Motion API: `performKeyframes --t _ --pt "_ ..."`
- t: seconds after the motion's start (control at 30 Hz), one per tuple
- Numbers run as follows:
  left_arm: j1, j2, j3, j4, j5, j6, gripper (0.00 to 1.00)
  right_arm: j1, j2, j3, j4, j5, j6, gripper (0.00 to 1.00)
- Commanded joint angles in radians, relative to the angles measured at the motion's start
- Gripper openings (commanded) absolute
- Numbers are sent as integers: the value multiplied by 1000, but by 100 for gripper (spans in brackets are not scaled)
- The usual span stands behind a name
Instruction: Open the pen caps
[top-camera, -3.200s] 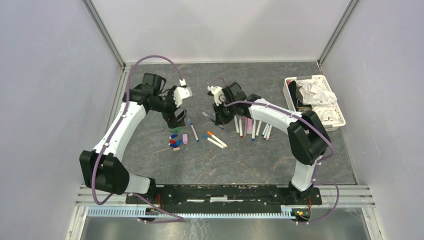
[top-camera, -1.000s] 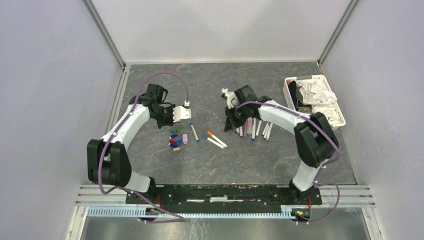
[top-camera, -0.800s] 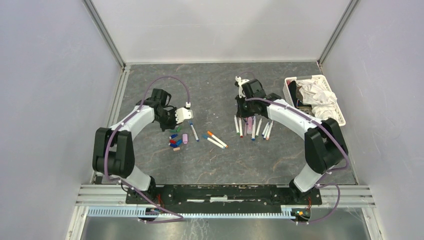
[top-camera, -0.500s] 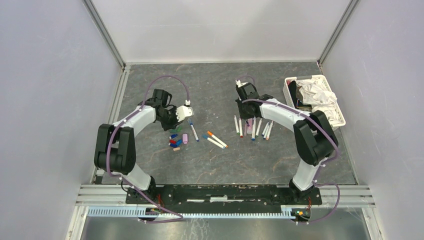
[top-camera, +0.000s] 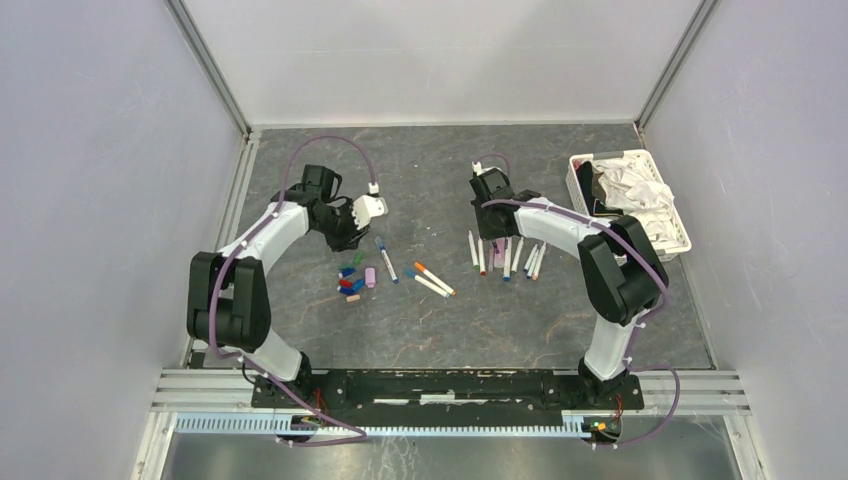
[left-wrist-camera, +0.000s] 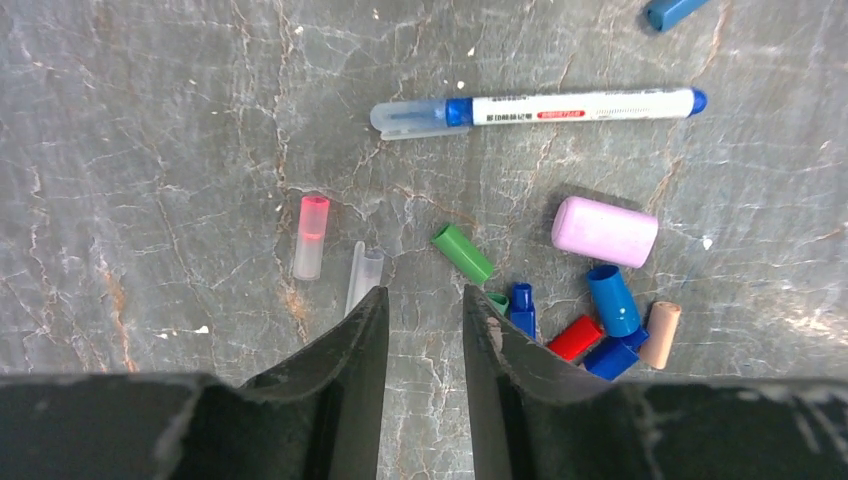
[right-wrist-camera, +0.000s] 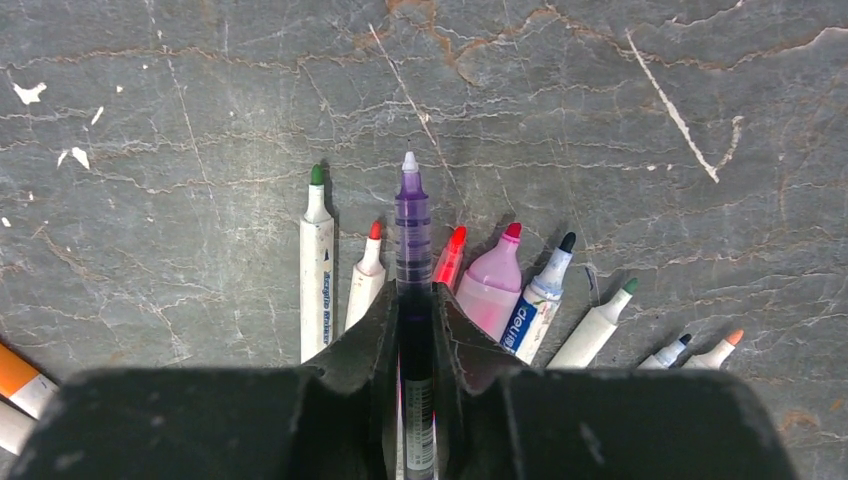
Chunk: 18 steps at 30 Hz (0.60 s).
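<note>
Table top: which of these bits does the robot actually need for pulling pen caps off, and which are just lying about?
Part of the job:
small coloured plastic caps
white pen with blue ends, clear cap on
purple pen in the right gripper
open left gripper

Lying about:
white plastic basket of crumpled white cloth

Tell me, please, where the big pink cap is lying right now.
In the left wrist view the pink cap lies on the table, right of the left gripper, between the blue pen above and the blue cap below.
</note>
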Motion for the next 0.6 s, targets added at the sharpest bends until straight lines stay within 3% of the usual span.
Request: performKeyframes --t 0.0,0.17,0.57 --pt "4 -38 84 -67 66 -95 40 11 15 18 23 12 21 19" --pt "5 -59 115 -102 84 -116 55 10 16 13 24 1 24 23" --pt "5 -47 162 -174 53 -177 60 17 -41 -14 35 0 17 25"
